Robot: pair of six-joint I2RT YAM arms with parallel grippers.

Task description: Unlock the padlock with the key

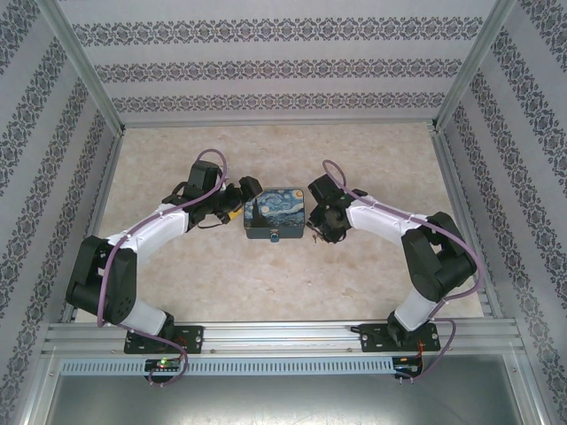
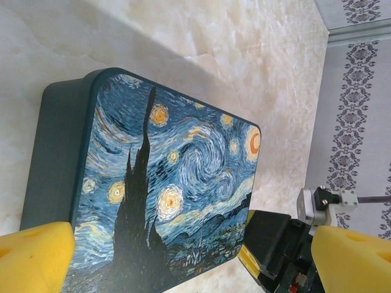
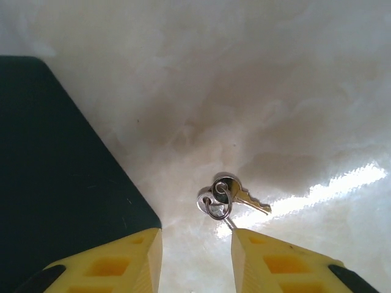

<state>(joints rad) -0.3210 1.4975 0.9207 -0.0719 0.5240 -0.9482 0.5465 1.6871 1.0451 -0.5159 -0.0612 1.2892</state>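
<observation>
The key [image 3: 223,196] is brass-coloured and lies flat on the marble table, joined to a second key by a small ring. My right gripper [image 3: 194,244] hangs just above and short of it, open, with nothing between its yellow fingers [image 3: 269,262]. Seen from above, this gripper [image 1: 319,232] points down at the tin's right end. The padlock [image 1: 274,237] shows as a tiny blue body at the middle of the tin's near side. My left gripper [image 1: 239,212] is wide open at the tin's left end. Its yellow pads [image 2: 36,256] stand clear of the tin.
The rectangular tin [image 1: 276,215] painted with a swirly night sky sits mid-table between the two grippers; its lid [image 2: 177,183] is closed and its dark side [image 3: 55,183] stands just left of the key. Patterned walls and metal posts enclose the table.
</observation>
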